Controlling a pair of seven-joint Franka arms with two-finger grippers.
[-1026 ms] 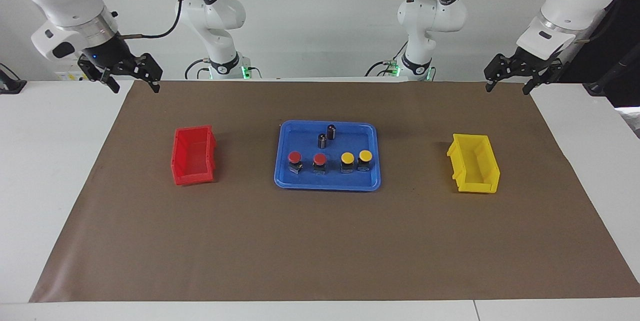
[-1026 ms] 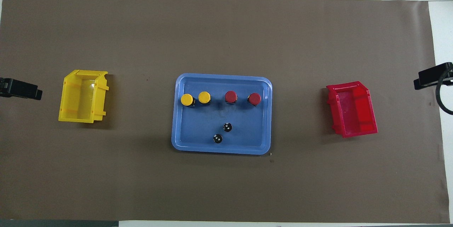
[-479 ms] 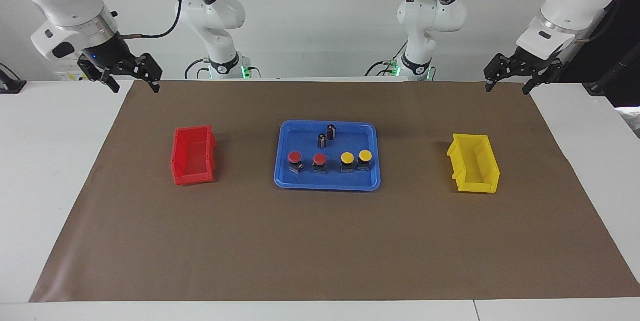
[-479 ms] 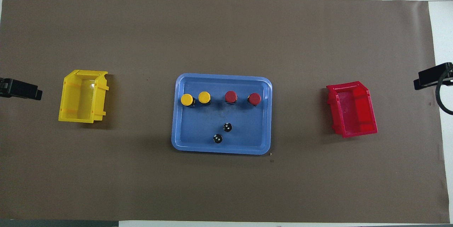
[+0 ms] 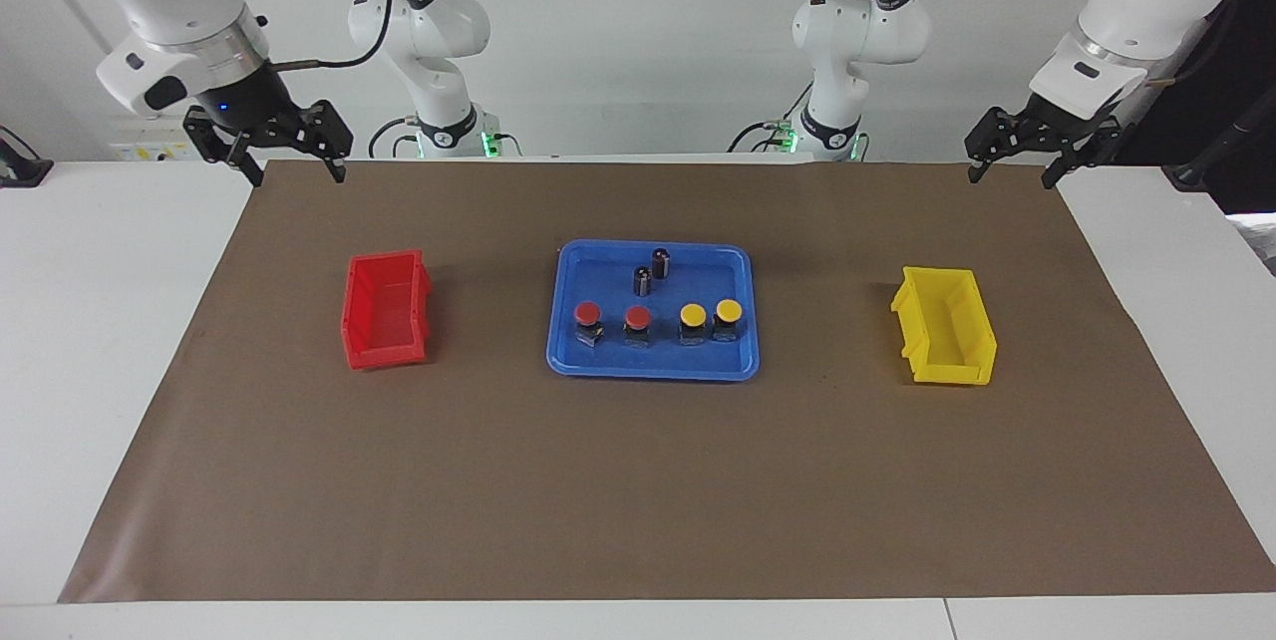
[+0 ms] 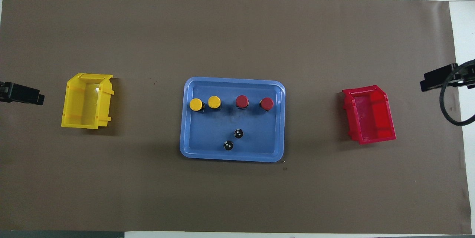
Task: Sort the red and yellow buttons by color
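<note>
Under neither pincer: blue tray (image 5: pixel 568 361) mid-desk | two red buttons (image 5: pixel 587 313) toward right pincer (image 5: pixel 289 171), released, aloft | two yellow buttons (image 5: pixel 729 309) toward left pincer (image 5: pixel 1012 172), released, waiting aloft

A blue tray (image 6: pixel 193 86) sits on the brown mat (image 6: pixel 237 193). In the tray, 2 yellow buttons (image 6: pixel 205 103) and 2 red buttons (image 6: pixel 254 102) stand in a row. 2 dark cylinders (image 6: pixel 233 139) stand in the tray too, nearer to the robots than the row.
</note>
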